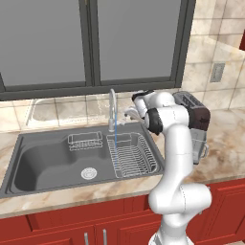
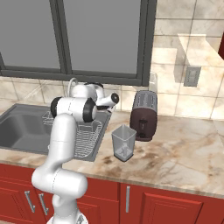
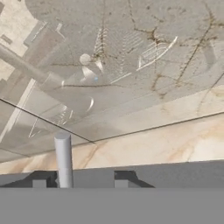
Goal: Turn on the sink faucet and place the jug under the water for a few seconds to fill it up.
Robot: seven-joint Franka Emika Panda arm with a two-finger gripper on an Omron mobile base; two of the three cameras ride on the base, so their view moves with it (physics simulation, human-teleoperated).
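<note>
- the sink faucet [image 1: 112, 106] stands upright behind the sink [image 1: 43, 158], and the water [image 1: 115, 128] falls from its spout in a thin pale blue line into the wire dish rack [image 1: 134, 154] in the basin's right part.
- the tool [image 3: 79, 183] sits up at the faucet's base, on its right side; in the left base view it is mostly hidden behind the arm's wrist.
- in the hand view two small dark finger tips [image 3: 39, 183] rise at the bottom edge with the faucet's short lever handle [image 3: 64, 159] standing between them; i cannot tell whether they press on it, so whether the tool is open or closed stays unclear.
- the jug [image 2: 123, 143] stands upright on the desk [image 2: 175, 153], to the right of the tool and nearer the desk's front edge, well apart from it and untouched.
- the jug is just beside the sink's right rim, not under the stream.
- the toaster [image 2: 144, 115] stands just behind and right of the jug, close to it, further right of the tool.
- behind the tool the tiled wall [image 3: 131, 52] reflects the rack and faucet faintly.
</note>
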